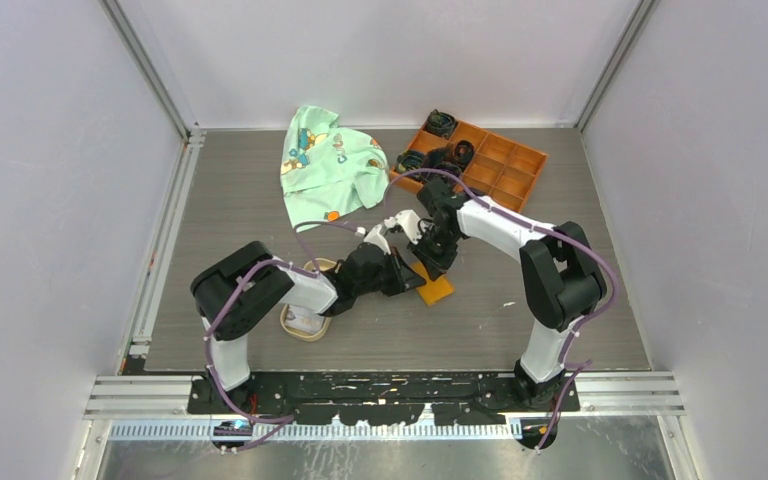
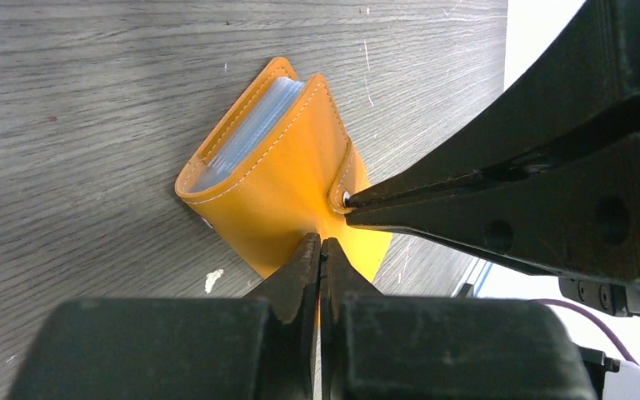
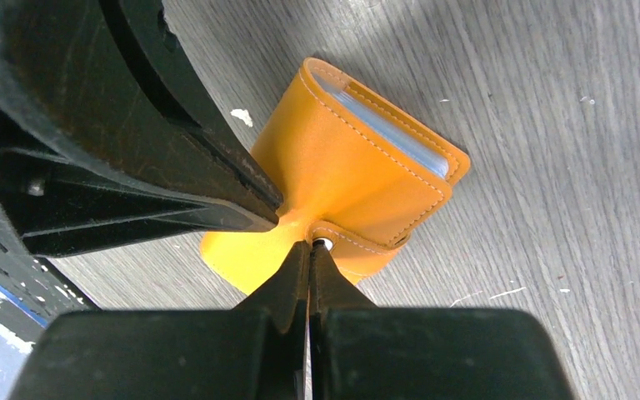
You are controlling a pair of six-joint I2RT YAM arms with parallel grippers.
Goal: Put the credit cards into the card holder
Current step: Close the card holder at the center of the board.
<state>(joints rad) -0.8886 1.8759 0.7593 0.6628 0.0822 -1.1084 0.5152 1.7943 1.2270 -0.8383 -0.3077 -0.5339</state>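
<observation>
The card holder, an orange folded wallet, lies on the grey table with pale grey-blue slots showing at its open edge. My left gripper is shut, its tips pressed onto the wallet's lower flap. My right gripper is shut too, with its tips at the metal snap button on the strap. In the top view both grippers meet over the card holder at mid-table. I cannot make out any credit cards as separate things.
A tan oval dish sits partly under my left arm. At the back lie a green printed cloth and an orange compartmented tray with dark items. Frame walls surround the table.
</observation>
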